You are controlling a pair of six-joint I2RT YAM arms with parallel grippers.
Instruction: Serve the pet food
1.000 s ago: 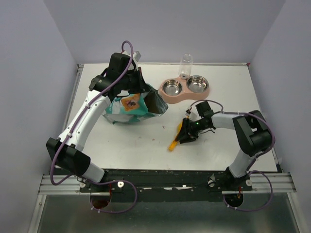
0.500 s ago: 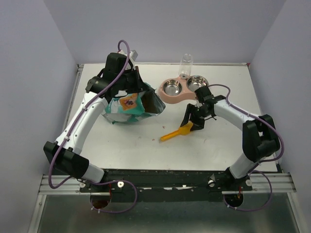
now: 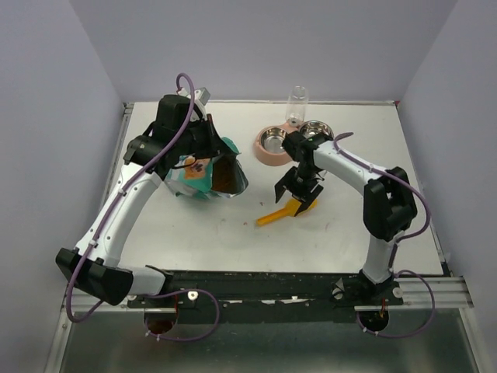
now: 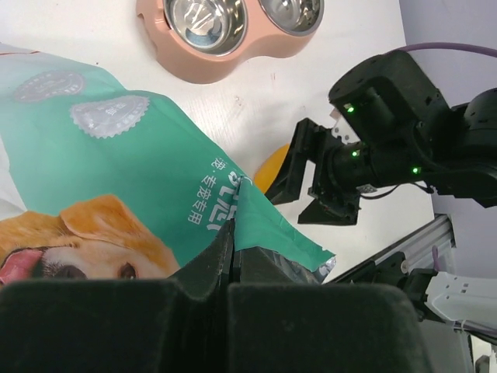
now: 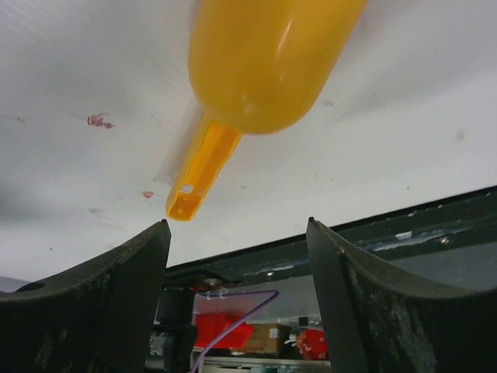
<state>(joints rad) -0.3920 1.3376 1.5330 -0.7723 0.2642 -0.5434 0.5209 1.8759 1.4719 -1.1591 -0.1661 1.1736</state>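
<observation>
we see the left gripper (image 4: 229,289) clamped tight on the top edge of the teal bag (image 3: 196,177), holding it tilted over the table (image 3: 194,233) with its open mouth (image 3: 227,176) turned to the right. that mouth looks dark brown inside (whether this is the pet food or only the lining, we cannot tell), and no loose kibble shows clearly in any view.

the right gripper (image 5: 237,224) stands with its jaws spread wide and nothing between them. it hangs just above the bowl end of the orange scoop (image 3: 281,212), which lies flat on the table with its handle pointing toward the near-left. we find the pink double bowl (image 3: 279,159) farther back, well apart from the bag, with a clear bottle (image 3: 297,102) upright behind it.
</observation>
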